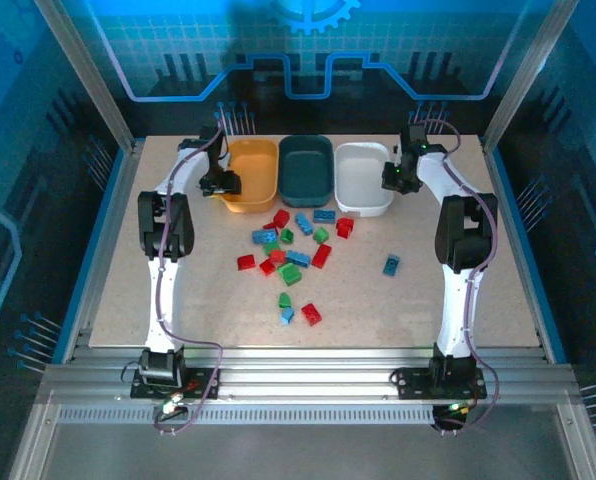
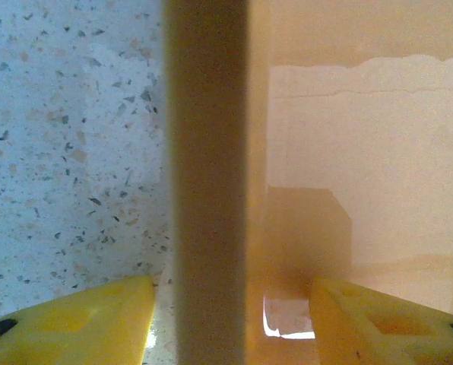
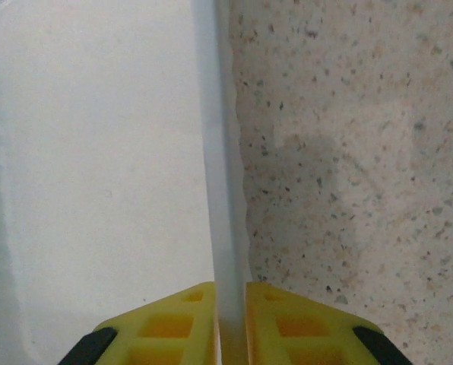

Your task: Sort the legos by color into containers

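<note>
Tubs are seemingly being placed: white tub (image 3: 223, 190) clamped by right fingers (image 3: 166, 327), orange tub (image 2: 207, 152) straddled by parted left fingers (image 2: 82, 323). Reaching the legos (image 1: 321, 255) is being required next.

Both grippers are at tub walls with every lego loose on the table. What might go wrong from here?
The right gripper clamps the wall of the white tub; a pull or lift may drag or tip it. The left gripper straddles the wall of the orange tub, jaws apart; leaving sideways could snag and shove it.

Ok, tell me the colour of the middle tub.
The middle tub is dark teal-grey; top external view.
</note>
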